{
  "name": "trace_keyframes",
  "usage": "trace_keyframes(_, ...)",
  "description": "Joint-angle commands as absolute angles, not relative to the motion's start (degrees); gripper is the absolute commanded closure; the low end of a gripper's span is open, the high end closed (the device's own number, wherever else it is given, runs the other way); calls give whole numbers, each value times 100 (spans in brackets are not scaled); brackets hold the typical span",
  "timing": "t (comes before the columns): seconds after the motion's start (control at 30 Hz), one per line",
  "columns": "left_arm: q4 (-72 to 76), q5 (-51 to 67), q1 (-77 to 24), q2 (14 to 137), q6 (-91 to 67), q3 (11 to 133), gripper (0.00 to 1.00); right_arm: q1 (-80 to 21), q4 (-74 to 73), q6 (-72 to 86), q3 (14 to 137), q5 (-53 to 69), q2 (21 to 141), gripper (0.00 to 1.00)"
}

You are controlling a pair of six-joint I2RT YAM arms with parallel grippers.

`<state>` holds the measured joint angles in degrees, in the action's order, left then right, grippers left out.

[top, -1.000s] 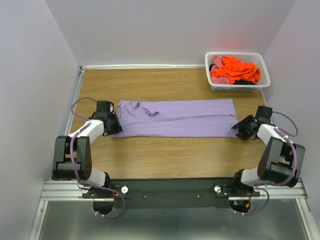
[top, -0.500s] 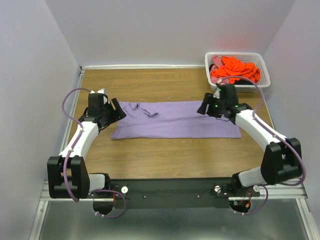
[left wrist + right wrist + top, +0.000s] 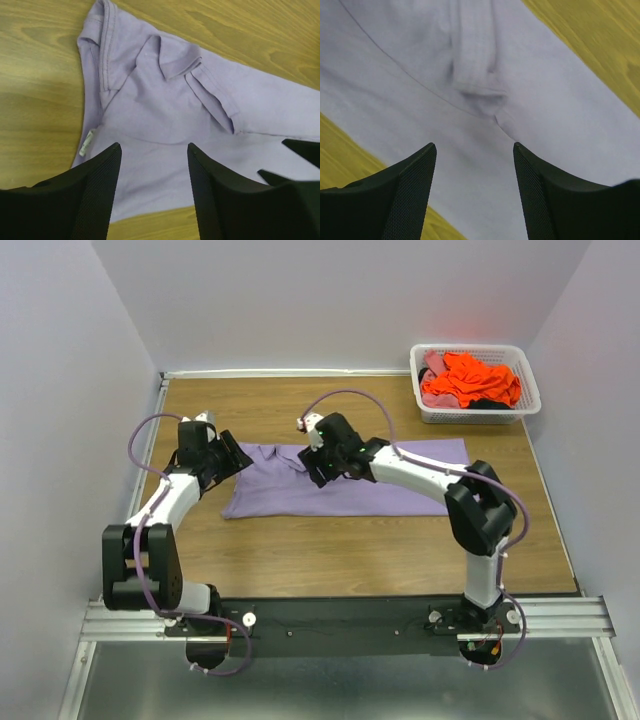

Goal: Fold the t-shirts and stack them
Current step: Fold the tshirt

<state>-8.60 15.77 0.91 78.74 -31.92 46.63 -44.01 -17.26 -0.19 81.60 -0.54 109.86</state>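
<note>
A lavender t-shirt (image 3: 380, 498) lies flat on the wooden table as a long strip, collar end to the left. My left gripper (image 3: 235, 458) hovers open over the collar end; in its wrist view the left gripper (image 3: 155, 150) has nothing between its fingers, and the white neck label (image 3: 87, 142) shows by the left finger. My right gripper (image 3: 315, 465) reaches far left across the shirt and hangs open above the folded sleeve (image 3: 475, 85); the right gripper (image 3: 474, 147) holds nothing. Orange t-shirts (image 3: 470, 380) and a pink one (image 3: 435, 362) lie bunched in the basket.
A white lattice basket (image 3: 430, 415) stands at the table's back right corner. The right arm (image 3: 430, 472) stretches over the middle of the lavender shirt. Grey walls close in the table at the left, back and right.
The right arm has swung from the shirt's right end across to its left-middle part. The left gripper moved up to the collar end. Both grippers have opened.
</note>
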Motion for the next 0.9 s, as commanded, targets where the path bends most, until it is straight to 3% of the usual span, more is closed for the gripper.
trace_keyframes(0.0, -466, 1732, 105, 8296, -3375, 4922, 38, -4754, -1608, -878, 8709, -492, 11461, 31)
trace_keyframes(0.53, -571, 1854, 35, 9782, -3366, 5844, 38, -5194, -1450, -1810, 9606, -1283, 12673, 38)
trace_keyframes(0.8, -738, 1758, -148, 10054, -3349, 6178, 38, -5186, -1178, -1889, 9677, -1669, 12841, 54)
trace_keyframes(0.87, -773, 1731, -193, 10151, -3349, 6249, 38, -5186, -1125, -1933, 9703, -1879, 12893, 63)
